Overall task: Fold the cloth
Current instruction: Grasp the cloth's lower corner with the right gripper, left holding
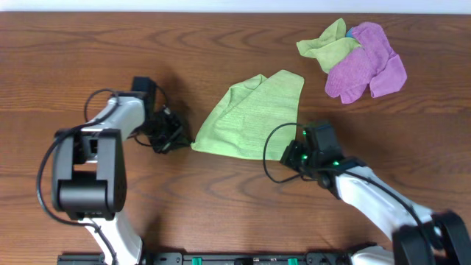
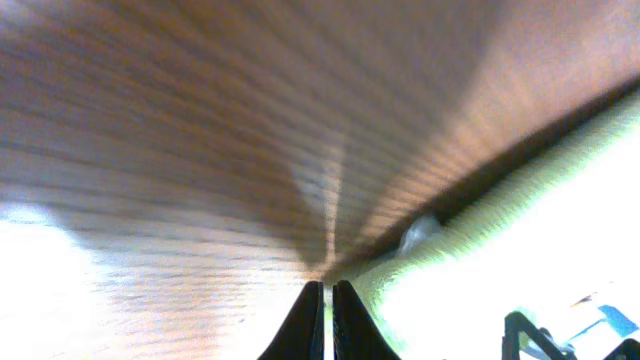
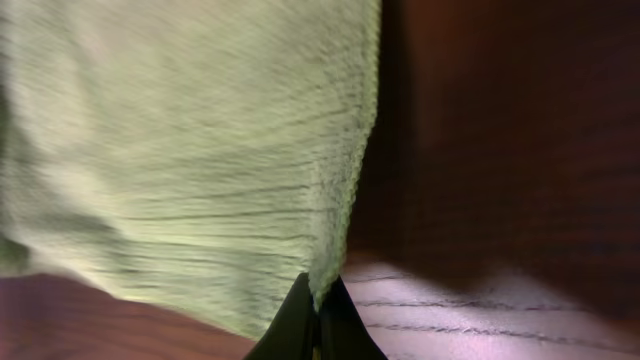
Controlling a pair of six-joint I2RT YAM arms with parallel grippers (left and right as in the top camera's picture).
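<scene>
Overhead, the left arm (image 1: 121,114) reaches in from the left of the green cloth (image 1: 250,118), and the left hand (image 1: 180,140) sits low on the brown wooden tabletop (image 1: 73,51), just beside the cloth's left corner and pointing toward it. Seen from the left wrist, its two dark fingers (image 2: 300,335) are drawn together with only a hairline slit between them. Their tips lie right at the cloth's edge, which runs off to their right as a bright, blurred green band. Whether any fabric is caught in the slit cannot be told. The green cloth lies near the middle of the tabletop, roughly triangular, broad along its lower edge and narrowing toward its upper right corner, with a loose fold and wrinkles across its upper part. At the cloth's lower right corner is the right hand (image 1: 288,156). The right arm (image 1: 368,195) comes in from below and to the right of the cloth, and a black cable (image 1: 266,147) loops over the cloth's edge beside it. From the right wrist, the fingers (image 3: 300,320) are pressed together on the cloth's hemmed edge, which runs straight down into the tips. The ribbed green fabric spreads to the left of that edge and casts a dark shadow on the wood to its right. Well apart from the green cloth, up and to its right, a crumpled pale green cloth (image 1: 327,44) and a purple cloth (image 1: 364,66) lie bunched together, touching
</scene>
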